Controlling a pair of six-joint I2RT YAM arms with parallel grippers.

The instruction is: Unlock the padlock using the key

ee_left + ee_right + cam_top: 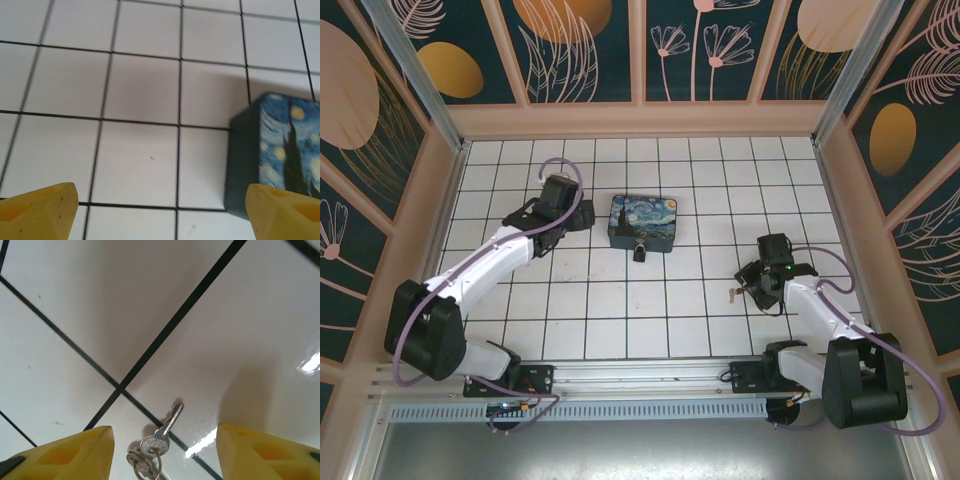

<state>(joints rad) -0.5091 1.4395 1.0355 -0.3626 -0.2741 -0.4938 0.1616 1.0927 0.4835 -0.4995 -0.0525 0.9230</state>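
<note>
Key (166, 426) lies loose on the tabletop (620, 315) under the open right claw (164, 437), padlock (639, 252) sits untouched at the near side of the box (642, 218), left claw (160, 202) open nearby; grasping, inserting and turning remain.

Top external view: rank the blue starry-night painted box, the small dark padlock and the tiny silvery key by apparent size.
1. Blue starry-night painted box
2. Small dark padlock
3. Tiny silvery key, barely smaller than the padlock

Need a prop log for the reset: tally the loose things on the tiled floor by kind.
Painted box: 1
Padlock: 1
Key: 1
Total: 3
</note>
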